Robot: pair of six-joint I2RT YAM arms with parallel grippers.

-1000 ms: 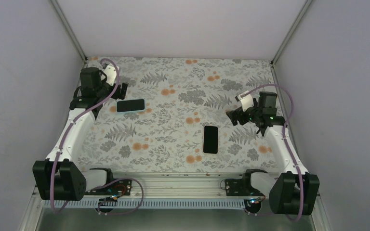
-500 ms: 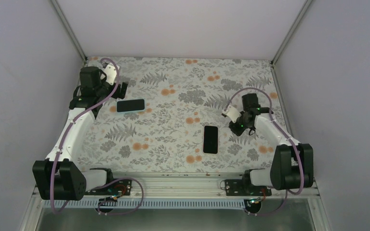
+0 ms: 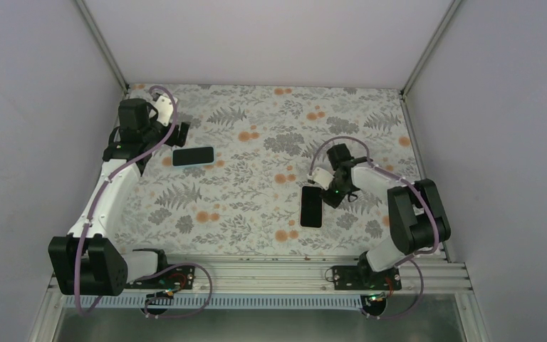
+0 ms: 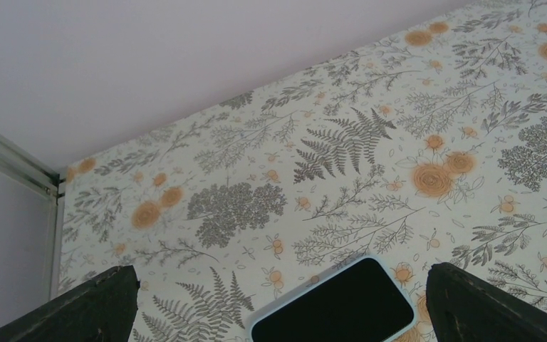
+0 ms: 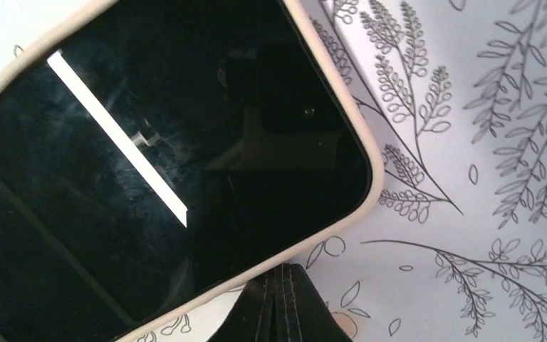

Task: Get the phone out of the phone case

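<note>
A black phone (image 3: 312, 206) lies face up right of the table's middle. In the right wrist view its screen (image 5: 149, 164) sits inside a cream phone case (image 5: 374, 160). My right gripper (image 3: 327, 188) is low beside the phone's far end. It (image 5: 279, 271) is shut with nothing between the jaws, and its tips touch the case's outer rim. A second phone (image 3: 193, 156) in a pale blue case (image 4: 256, 329) lies at the left. My left gripper (image 3: 178, 133) hovers just behind it. It (image 4: 279, 285) is open, with its fingers well above the table.
The flowered table cover (image 3: 256, 178) reaches to white walls at the back and on both sides. A metal rail (image 3: 271, 269) carrying both arm bases runs along the near edge.
My right arm has swung in from the right edge to the middle phone, and its gripper has shut. The left arm and both phones have not moved.
</note>
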